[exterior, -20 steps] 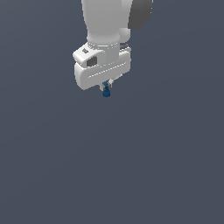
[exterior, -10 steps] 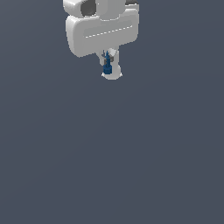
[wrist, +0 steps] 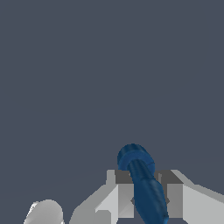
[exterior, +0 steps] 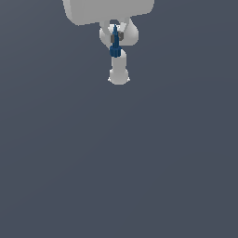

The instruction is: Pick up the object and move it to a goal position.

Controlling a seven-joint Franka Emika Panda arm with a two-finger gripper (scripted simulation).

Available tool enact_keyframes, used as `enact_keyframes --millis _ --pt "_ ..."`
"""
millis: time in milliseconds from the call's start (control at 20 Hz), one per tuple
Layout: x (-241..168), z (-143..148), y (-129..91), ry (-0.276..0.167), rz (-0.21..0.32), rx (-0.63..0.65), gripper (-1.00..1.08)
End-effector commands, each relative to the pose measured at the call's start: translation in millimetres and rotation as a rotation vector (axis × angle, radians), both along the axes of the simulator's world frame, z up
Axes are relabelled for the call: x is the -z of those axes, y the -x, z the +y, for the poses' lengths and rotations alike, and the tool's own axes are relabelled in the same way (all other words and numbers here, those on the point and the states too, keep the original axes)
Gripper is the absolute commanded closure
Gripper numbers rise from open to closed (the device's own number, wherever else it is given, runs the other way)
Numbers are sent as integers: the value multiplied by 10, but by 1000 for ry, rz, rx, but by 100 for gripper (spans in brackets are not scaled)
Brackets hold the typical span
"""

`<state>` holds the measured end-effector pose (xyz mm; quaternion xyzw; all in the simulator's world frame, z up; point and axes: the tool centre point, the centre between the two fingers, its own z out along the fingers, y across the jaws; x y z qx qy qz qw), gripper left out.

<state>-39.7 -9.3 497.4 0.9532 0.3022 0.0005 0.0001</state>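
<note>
Up it goes: the gripper has climbed toward the frame's top, fingers clamped on the object. Carry underway; goal apparently out of view.

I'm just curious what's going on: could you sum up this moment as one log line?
gripper: shut on object | object: dark blue, held off the ground | stage: carrying toward goal | goal: not visible
</note>
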Motion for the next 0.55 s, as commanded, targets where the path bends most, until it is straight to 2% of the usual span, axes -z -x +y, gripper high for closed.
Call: enact_keyframes --millis 0,500 --pt "-99 5 -6 0 1 1 108" --pt "-233 15 -25 0 1 1 108"
